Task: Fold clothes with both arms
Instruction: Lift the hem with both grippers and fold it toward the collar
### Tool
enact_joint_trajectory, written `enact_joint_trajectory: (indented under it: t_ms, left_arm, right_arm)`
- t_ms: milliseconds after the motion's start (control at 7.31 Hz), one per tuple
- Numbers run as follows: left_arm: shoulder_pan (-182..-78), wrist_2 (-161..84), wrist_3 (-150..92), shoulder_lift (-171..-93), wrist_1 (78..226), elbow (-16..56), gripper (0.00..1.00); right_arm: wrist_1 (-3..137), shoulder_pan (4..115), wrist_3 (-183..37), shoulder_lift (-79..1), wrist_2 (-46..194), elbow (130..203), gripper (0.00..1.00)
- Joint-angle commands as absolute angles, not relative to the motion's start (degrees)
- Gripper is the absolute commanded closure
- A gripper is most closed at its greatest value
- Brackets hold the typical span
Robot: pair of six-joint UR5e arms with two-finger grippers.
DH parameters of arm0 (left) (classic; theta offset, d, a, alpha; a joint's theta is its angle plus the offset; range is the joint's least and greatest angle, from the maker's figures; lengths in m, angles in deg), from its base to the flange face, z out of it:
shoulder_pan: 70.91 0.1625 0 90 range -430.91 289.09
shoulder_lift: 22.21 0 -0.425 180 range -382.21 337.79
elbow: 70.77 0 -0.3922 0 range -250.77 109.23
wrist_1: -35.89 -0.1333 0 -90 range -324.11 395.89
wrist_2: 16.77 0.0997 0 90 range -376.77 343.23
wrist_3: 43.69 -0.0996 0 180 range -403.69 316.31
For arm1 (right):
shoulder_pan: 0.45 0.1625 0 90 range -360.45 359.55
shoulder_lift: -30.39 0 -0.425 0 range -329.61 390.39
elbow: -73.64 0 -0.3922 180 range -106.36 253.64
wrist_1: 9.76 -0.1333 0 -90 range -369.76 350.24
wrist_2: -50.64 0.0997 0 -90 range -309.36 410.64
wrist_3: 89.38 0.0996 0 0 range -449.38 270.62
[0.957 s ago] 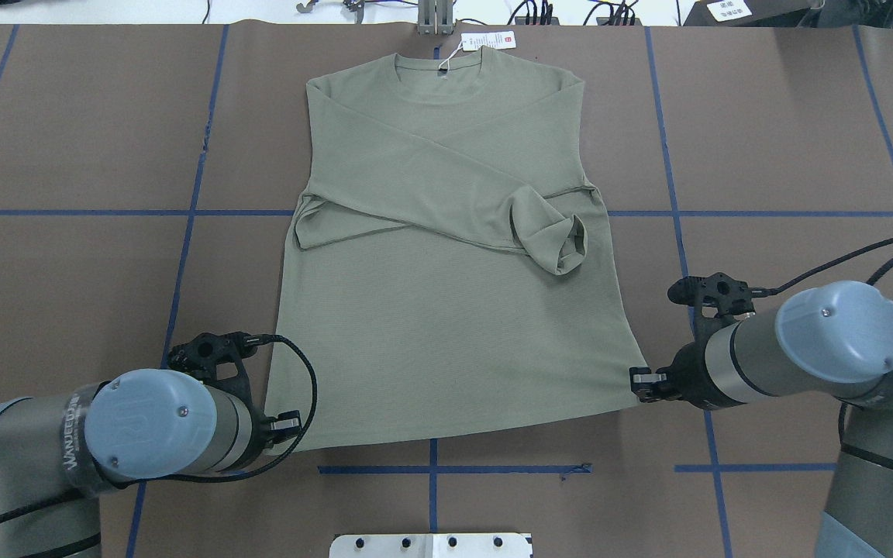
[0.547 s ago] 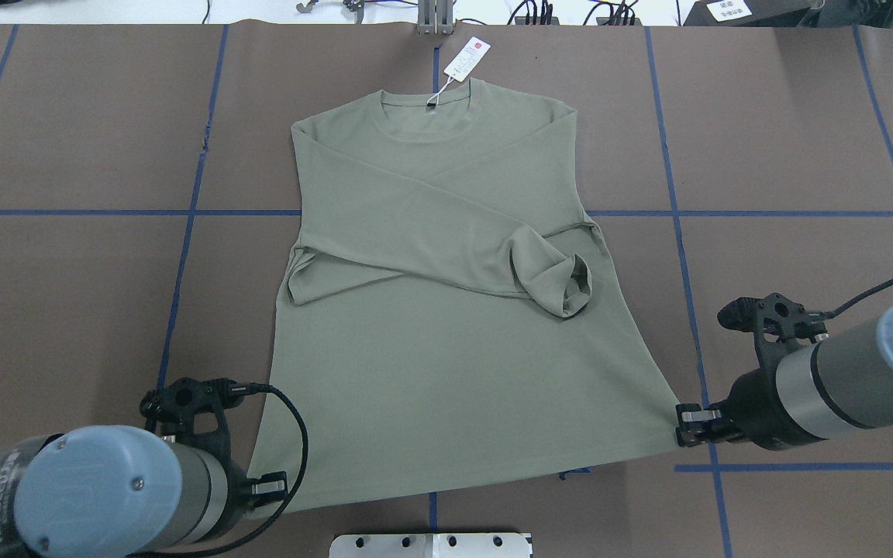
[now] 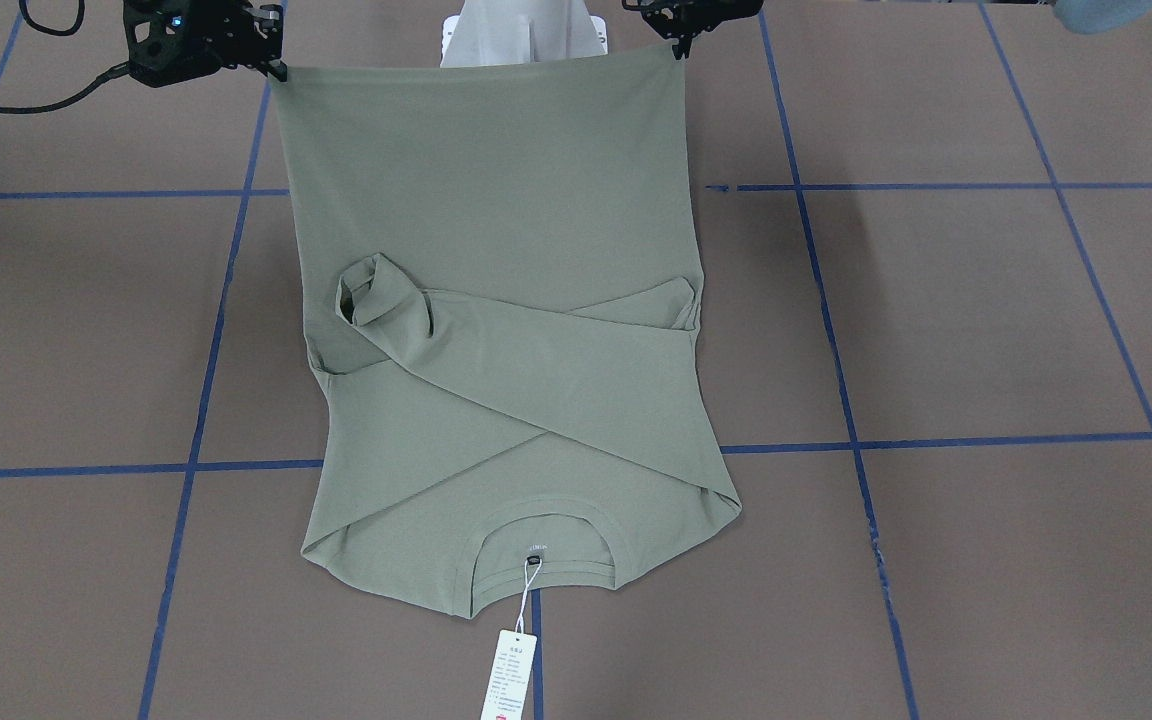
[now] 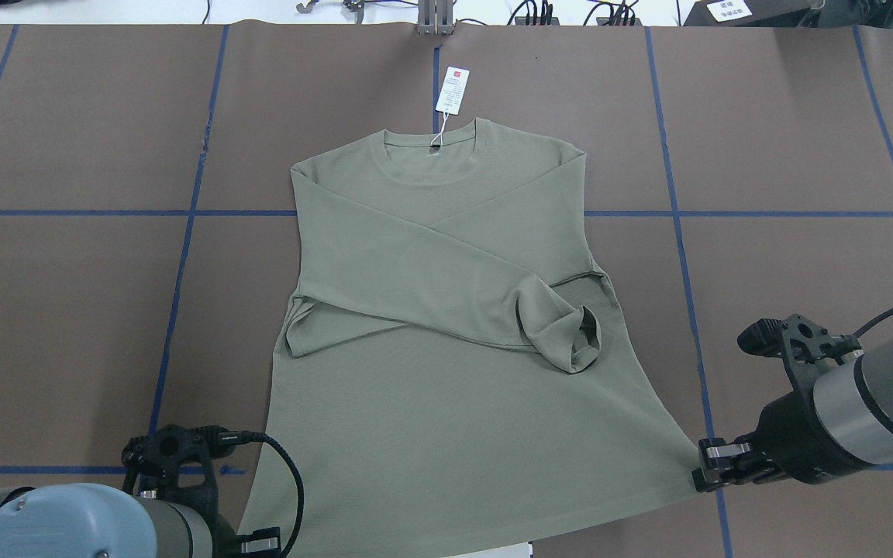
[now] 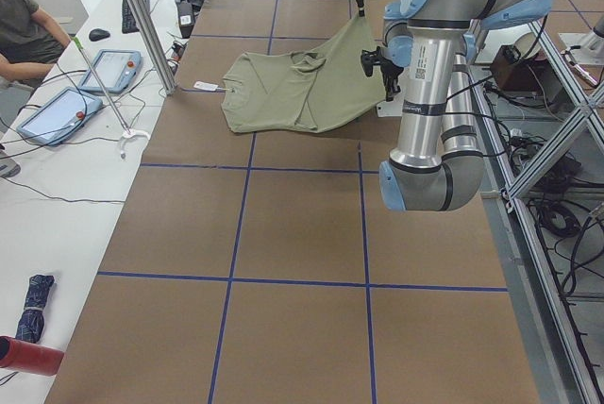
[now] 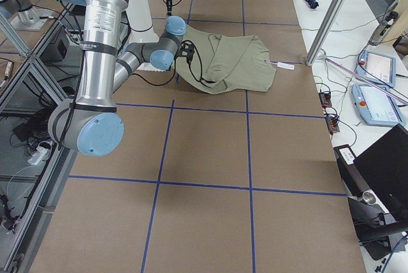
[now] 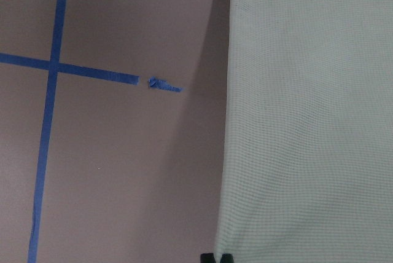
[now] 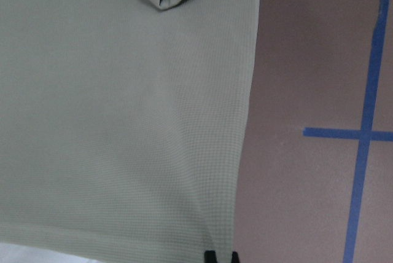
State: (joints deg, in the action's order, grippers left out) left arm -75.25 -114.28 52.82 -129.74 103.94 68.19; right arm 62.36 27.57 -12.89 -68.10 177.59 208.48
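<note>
Gripping the hem corners now: the left black open-frame gripper is pinched tight on one bottom corner of the pale sage-green long-sleeved knit shirt, and the right black gripper is clamped on the other corner. The hem hangs stretched and raised just over the white bolted pedestal. The crew-neck end lies flat on the brown paper-covered table, well away from the pedestal. Both sleeves lie crossed over the chest, one cuff rolled open. The white paper hang tag lies beyond the collar, farthest from the pedestal.
</note>
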Motion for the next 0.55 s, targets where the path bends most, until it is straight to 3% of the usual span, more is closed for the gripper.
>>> enact_joint_trajectory:
  t_ms: [0,410]
  left_arm:
    - [-83.60,-114.59,46.09,-132.76,104.18,67.40,1.00]
    - [-96.72,-118.90,36.57,-133.48,104.26,62.24,1.00]
  right_arm:
    - [62.40,33.09,-13.35,-61.23,177.21,202.08,1.00]
    - [62.13,44.42,-13.62,-52.18,175.55,194.79,1.00]
